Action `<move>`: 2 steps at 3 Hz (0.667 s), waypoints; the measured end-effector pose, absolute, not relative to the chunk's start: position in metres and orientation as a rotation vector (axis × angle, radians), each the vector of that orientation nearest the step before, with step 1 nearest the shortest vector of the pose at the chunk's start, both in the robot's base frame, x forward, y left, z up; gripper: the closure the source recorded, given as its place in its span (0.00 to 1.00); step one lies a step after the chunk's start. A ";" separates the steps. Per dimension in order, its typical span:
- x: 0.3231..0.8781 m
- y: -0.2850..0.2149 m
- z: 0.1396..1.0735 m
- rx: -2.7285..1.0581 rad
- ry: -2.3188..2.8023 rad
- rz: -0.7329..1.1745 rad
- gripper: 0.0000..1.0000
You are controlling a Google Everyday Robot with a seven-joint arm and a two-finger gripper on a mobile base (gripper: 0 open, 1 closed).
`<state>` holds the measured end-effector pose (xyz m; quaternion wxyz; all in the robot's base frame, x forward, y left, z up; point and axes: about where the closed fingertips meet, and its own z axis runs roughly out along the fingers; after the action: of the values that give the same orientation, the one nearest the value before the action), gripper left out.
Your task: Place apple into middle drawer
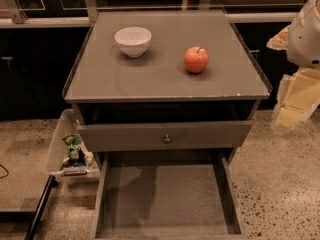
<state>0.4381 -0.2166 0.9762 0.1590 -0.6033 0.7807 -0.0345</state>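
**Apple on the cabinet top, lower drawer pulled out**

At the far left, on the speckled floor (280, 184), a clear plastic bin (54, 134) stands just beside the cabinet's left side. Inside it lies a green packet (74, 148) with some small things that I cannot make out.

Next comes the grey cabinet (160, 81) itself. On its flat top, in the back left part, a white bowl (133, 40) stands upright, and its inside shows only white. To the right of the bowl and a little nearer to me, the apple (196, 59) rests on the top with its dark stem pointing up. The bowl and the apple are apart and do not touch.

Under the top there is a dark gap, then the drawer front with a small round knob (167, 139), which sticks out a little from the frame. Below this, the middle drawer (170, 199) is pulled far out toward me. I see its plain floor between thin low walls, with a soft shadow on the left half. The knob drawer hangs over its back part.

At the right edge, the robot's white arm (307, 31) comes in, and the pale yellowish gripper (299, 98) hangs below it, beside the cabinet's right front corner and well apart from the apple. It holds nothing that I can see. I cannot tell if it is open or closed.
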 end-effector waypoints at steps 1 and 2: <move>0.438 -0.217 0.976 -1.725 2.232 -0.098 0.00; 0.448 -0.219 0.979 -1.687 2.198 -0.095 0.00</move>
<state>0.4477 -0.2191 0.9787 0.1836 -0.5982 0.7793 -0.0338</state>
